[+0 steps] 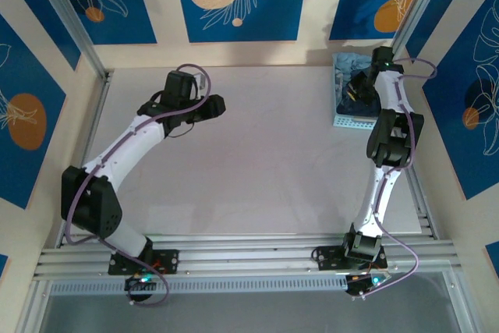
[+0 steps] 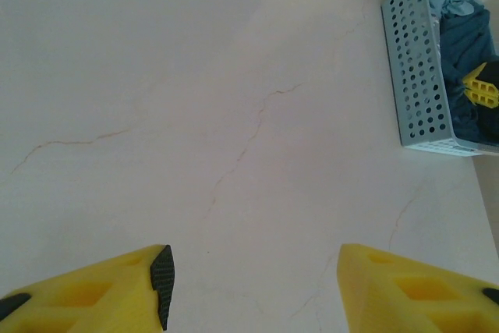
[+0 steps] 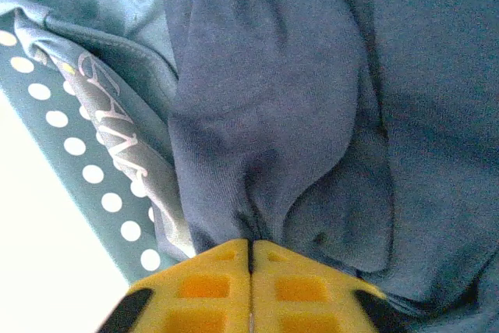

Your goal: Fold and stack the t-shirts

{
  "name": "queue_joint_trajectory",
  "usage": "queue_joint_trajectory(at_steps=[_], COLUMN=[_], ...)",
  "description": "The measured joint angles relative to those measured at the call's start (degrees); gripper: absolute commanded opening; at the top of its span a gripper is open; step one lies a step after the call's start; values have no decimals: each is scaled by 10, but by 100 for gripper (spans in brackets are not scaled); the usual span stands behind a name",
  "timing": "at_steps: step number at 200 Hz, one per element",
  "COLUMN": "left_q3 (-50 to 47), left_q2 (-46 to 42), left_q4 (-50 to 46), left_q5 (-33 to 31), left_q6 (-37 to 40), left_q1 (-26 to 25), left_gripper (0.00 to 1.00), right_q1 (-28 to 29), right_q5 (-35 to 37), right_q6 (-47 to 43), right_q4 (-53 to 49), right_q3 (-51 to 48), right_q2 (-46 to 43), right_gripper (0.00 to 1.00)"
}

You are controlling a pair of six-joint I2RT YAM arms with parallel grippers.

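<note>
T-shirts (image 1: 344, 65) sit bunched in the perforated pale blue basket (image 1: 352, 121) at the far-right corner of the counter (image 1: 257, 169). None lies spread on the counter top.

Top cam: right arm (image 1: 376, 193) stretches fwd from its base, its far end down inside the basket.

R wrist cam: right pincer (image 3: 251, 243) is clenched. Its yellow fingers (image 3: 207, 282) press flat together, w/ a pucker of the dark slate-blue t-shirt (image 3: 296, 99) nipped at the tips. The cloth rumples into soft folds around that spot. Just beside it, toward the upper left of that view, lies a pale sky-blue t-shirt (image 3: 101, 5). Its neck band carries pale script, too blurred to read. The basket wall w/ its round holes runs along the lower left.

L wrist cam: left pincer (image 2: 253, 259) is released. Its yellow fingers, one w/ a black pad (image 2: 161, 282), are spread wide w/ nothing betw. them, above bare pale veined counter. The basket shows at the upper right of that view, well apart from this pincer. There the dark shirt fills most of it and pale cloth is heaped at its far end. The other pincer's yellow tips rest on the dark cloth.

Top cam: left arm (image 1: 129, 146) bends over the mid-left counter, its head pointing toward the right side.
</note>
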Motion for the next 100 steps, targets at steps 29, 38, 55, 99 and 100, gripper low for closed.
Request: queue_joint_trajectory(at_steps=[29, 38, 55, 99, 100], left_q3=[0, 0, 0, 2, 2], left_q2=[-3, -3, -3, -3, -3], left_q4=[-11, -15, -20, -25, -25], left_q5=[0, 0, 1, 2, 2], left_q6=[5, 9, 11, 15, 15], left_q1=[0, 0, 0, 0, 0], left_gripper=[55, 54, 53, 52, 52], right_q1=[12, 16, 20, 30, 30], right_q5=[24, 32, 43, 66, 66], right_q6=[-1, -2, -5, -22, -23], right_q4=[3, 3, 7, 25, 25], right_q3=[-4, -6, -9, -30, -30], right_q2=[-7, -12, -23, -71, -73], right_gripper=[0, 0, 0, 0, 0])
